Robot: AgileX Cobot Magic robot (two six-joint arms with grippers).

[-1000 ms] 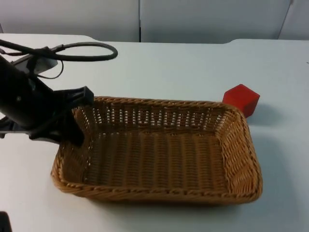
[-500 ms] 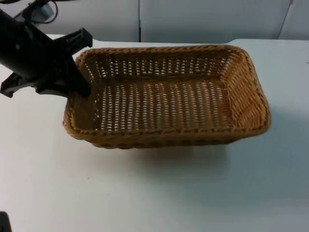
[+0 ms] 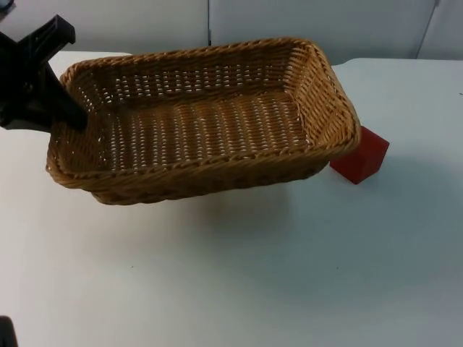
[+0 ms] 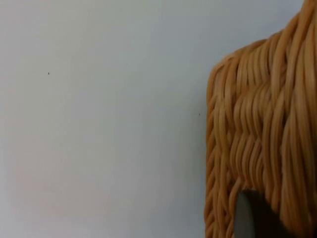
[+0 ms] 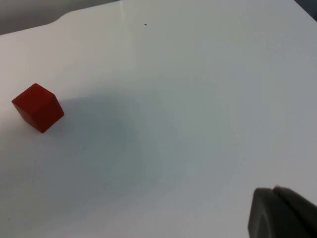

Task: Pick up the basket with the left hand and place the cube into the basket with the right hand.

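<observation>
One black left gripper (image 3: 61,116) pinches the left end of the basket (image 3: 202,123) and holds it up off the white table (image 3: 289,275). Past its right end sits the red cube (image 3: 362,155) on the table. The right gripper (image 5: 282,213) is closed.

One wicker basket (image 3: 195,123) is in sight, a single rectangular one, lifted over the tabletop (image 3: 289,275). One red cube (image 3: 359,155) sits on the tabletop, just beside the basket's right end and partly tucked behind its corner. One tabletop carries the cube. One gripper, the left gripper (image 3: 51,108), is at the basket's left end. So: one basket, one cube, one tabletop, one gripper at the basket.
</observation>
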